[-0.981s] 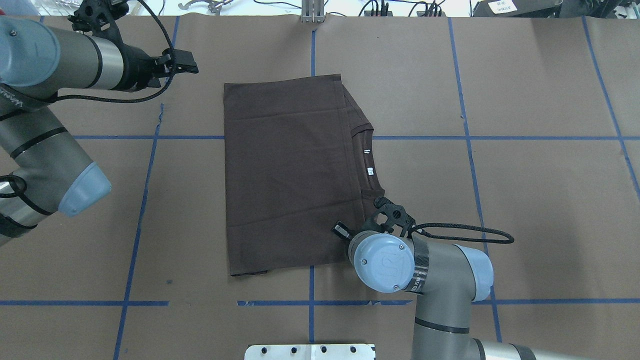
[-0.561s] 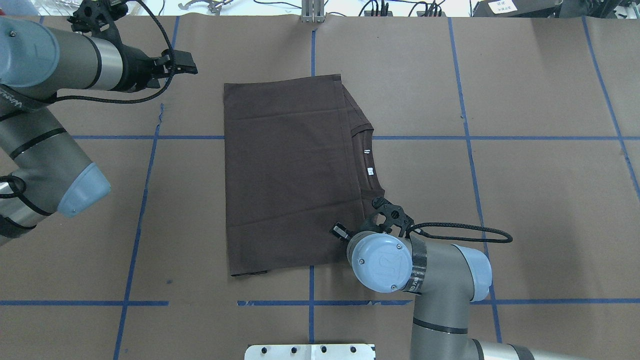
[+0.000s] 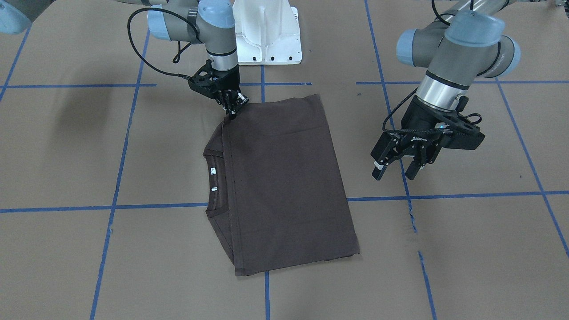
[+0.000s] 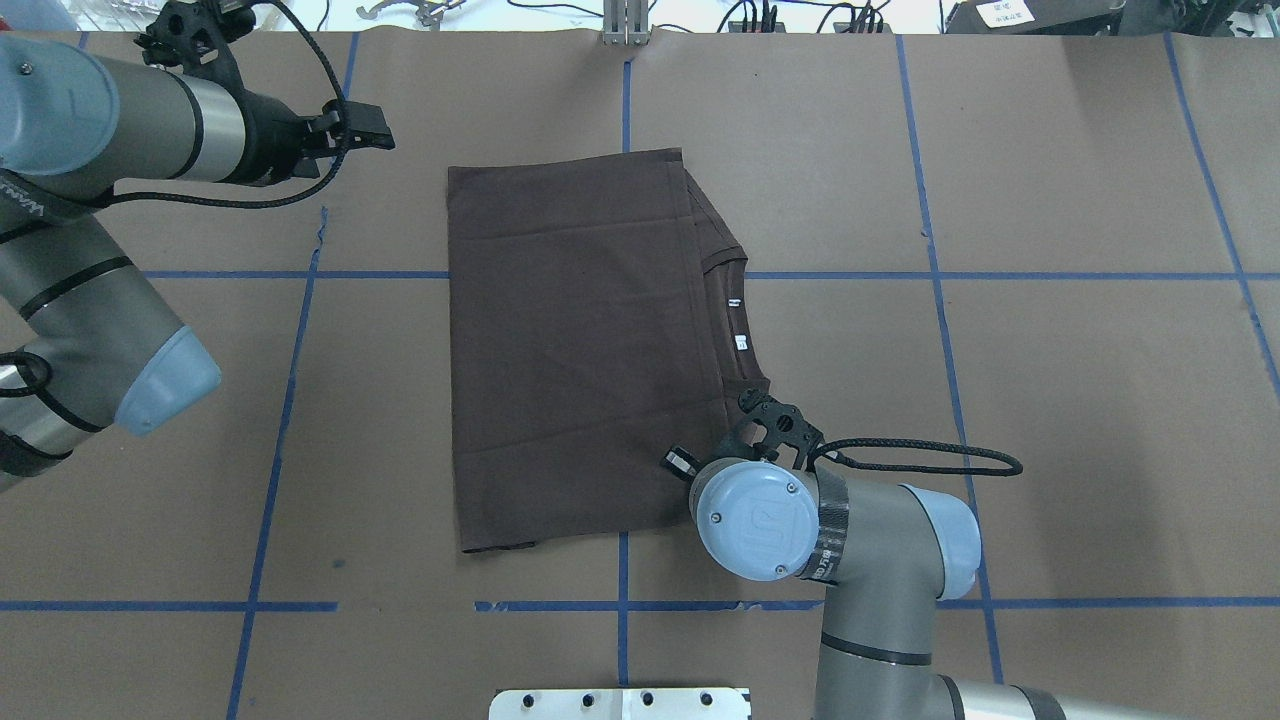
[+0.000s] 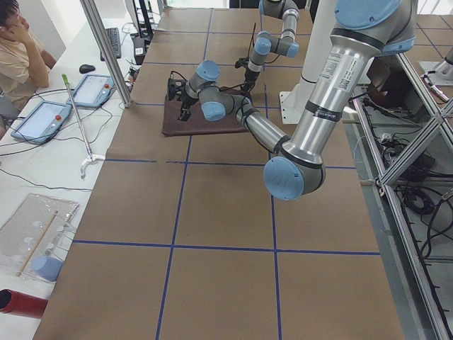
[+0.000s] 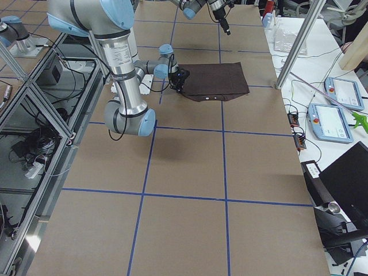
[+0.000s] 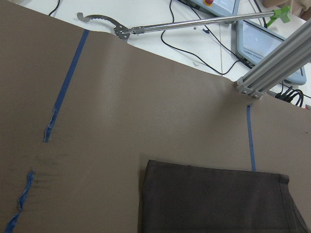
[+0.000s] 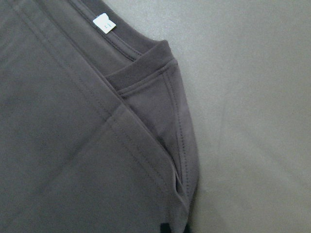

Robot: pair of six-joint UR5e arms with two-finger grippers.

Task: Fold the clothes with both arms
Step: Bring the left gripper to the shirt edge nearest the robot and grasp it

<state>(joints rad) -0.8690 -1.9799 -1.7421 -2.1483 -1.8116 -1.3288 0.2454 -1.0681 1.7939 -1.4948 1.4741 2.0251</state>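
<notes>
The dark brown T-shirt (image 4: 570,340) lies folded flat at the table's middle, with its collar (image 4: 735,310) and white labels (image 4: 741,342) along its right side. In the front view my right gripper (image 3: 231,114) points down on the shirt's (image 3: 284,178) near shoulder corner, with its fingers together on the fabric edge. The right wrist view shows that corner (image 8: 180,160) up close. My left gripper (image 3: 395,171) is open and empty. It hovers over bare table beside the shirt's far-left corner (image 7: 150,167).
The white pedestal base (image 3: 266,35) stands at the robot's edge. Blue tape lines (image 4: 290,380) cross the brown paper. An aluminium post (image 4: 625,25) and cables sit at the far edge. An operator (image 5: 18,57) and tablets are beyond it.
My right wrist has shifted slightly left and farther onto the shirt's near-right corner. The left arm and the shirt have barely moved.
</notes>
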